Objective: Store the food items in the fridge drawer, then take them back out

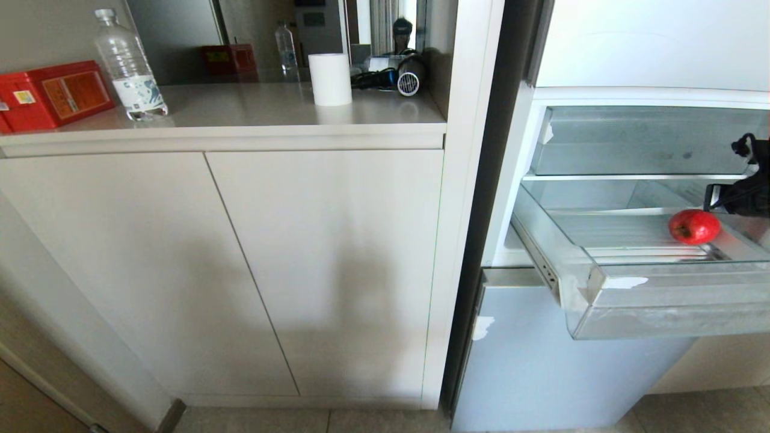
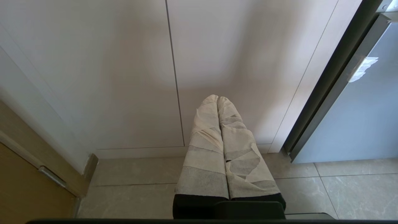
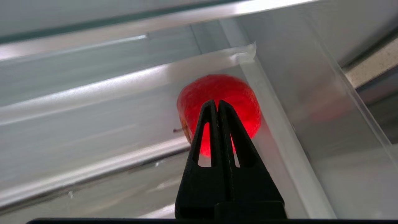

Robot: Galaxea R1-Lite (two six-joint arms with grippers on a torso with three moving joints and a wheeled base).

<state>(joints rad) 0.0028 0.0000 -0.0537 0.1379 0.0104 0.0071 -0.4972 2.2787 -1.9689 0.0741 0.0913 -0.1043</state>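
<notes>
Fridge drawer (image 1: 607, 282) is pulled out at right of the head view, frosted front facing down-frame, white tape scraps on its front corner. The apple (image 1: 693, 227) sits inside it on the ribbed floor, toward the right edge of frame, resting free. Right gripper (image 3: 217, 102) is pinched fully together, nothing between the fingers; in the right wrist view its black tips line up in front of the apple at frame centre, and whether they touch it I can't tell. In the head view only the black body of that arm shows at the far right edge, just above and right of the apple. Above the drawer, a shorter clear bin (image 1: 637, 141) (closed in, no contents visible). Left gripper (image 2: 217, 99) is parked low: the left wrist view shows its tape-wrapped fingers (image 2: 205, 149) pressed together, empty, pointing at the cream cabinet doors (image 1: 228, 264) with floor tiles (image 2: 342, 189) at bottom of frame and the blue-grey fridge door panel (image 1: 541, 367) at right. Counter (image 1: 264, 111) across the upper left of the head view: red box (image 1: 57, 93) at far left, water bottle (image 1: 129, 66) beside it, white roll (image 1: 329, 78) near centre, hair dryer (image 1: 397, 78) right of that.
</notes>
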